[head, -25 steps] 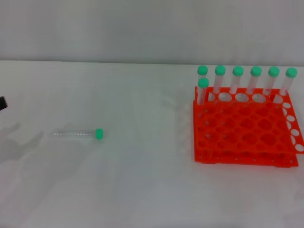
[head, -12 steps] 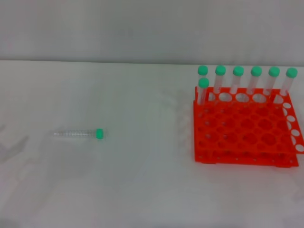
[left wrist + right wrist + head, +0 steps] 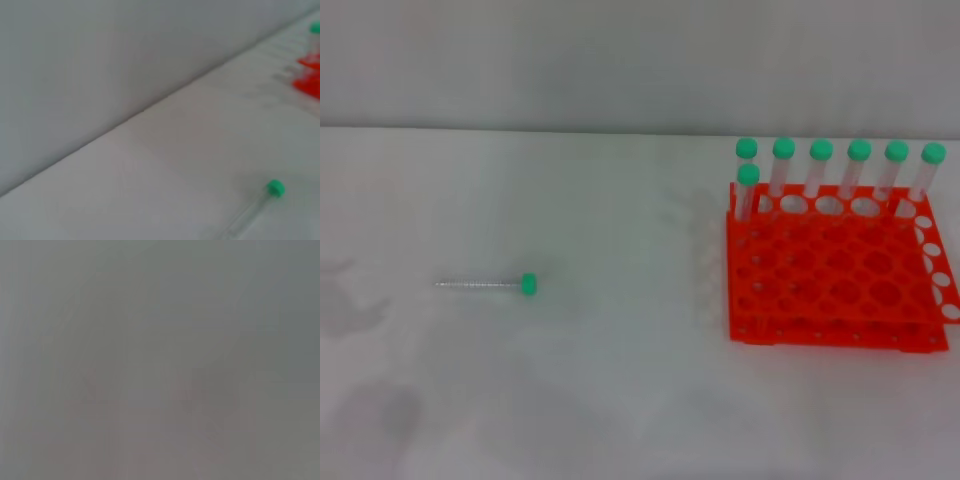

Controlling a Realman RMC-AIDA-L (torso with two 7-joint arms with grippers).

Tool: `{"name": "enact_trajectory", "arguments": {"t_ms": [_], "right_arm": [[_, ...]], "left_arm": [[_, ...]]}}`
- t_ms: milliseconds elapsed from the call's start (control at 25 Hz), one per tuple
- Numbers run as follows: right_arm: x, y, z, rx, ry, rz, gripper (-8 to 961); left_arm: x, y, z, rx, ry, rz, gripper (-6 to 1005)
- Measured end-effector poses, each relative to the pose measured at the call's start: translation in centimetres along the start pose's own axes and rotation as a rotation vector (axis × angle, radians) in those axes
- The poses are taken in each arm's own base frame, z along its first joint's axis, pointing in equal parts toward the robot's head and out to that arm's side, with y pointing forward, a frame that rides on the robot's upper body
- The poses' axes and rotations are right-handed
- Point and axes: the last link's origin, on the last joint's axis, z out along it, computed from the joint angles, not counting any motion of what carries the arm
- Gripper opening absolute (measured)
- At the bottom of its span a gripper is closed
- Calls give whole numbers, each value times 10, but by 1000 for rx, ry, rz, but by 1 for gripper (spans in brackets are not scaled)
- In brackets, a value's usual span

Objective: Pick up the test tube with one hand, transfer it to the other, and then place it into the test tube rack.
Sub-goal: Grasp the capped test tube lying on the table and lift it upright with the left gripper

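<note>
We saw a white table (image 3: 620,400) running back to a straight far edge where a pale grey wall (image 3: 620,60) began. Wide bare surface lay on every side of the tube (image 3: 485,285), and a broad open stretch separated it from the rack (image 3: 835,270), which stood well apart on the right, close to the head view's right border.

The tube lay flat on the left part of the table, its long axis roughly parallel to the far edge. Its green cap (image 3: 528,284) pointed toward the rack and its closed end pointed away to the left. In the left wrist view the same tube (image 3: 250,212) lay on the table with its cap (image 3: 275,188) nearest a corner of the rack (image 3: 307,82).

The tube was slim, clear and round-bodied, with faint marks along its length; its cap was a short, bright green cylinder. The rack was orange-red plastic in two tiers, its top a grid of round holes. Six tubes (image 3: 855,170) stood upright along its back row, and a seventh (image 3: 747,192) stood one row nearer at the left corner, all with green caps. The table looked smooth and matte.

Neither gripper appeared in any view, so we could not tell how the fingers stood. The right wrist view showed only a featureless grey field.
</note>
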Motion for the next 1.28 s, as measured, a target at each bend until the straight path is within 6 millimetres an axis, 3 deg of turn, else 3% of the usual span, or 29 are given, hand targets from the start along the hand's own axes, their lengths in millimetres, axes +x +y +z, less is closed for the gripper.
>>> {"name": "enact_trajectory", "arguments": {"t_ms": [200, 480, 880, 1280], "right_arm": [[3, -2, 5, 13, 20, -13, 830], [3, -3, 7, 22, 21, -2, 826], [7, -4, 23, 28, 61, 24, 820], [17, -8, 42, 62, 140, 35, 814]], "left_arm": [[17, 6, 28, -107, -2, 110, 894], [11, 21, 68, -191, -66, 241, 893], [2, 13, 104, -153, -140, 371, 888], [7, 19, 133, -150, -130, 539, 884]]}}
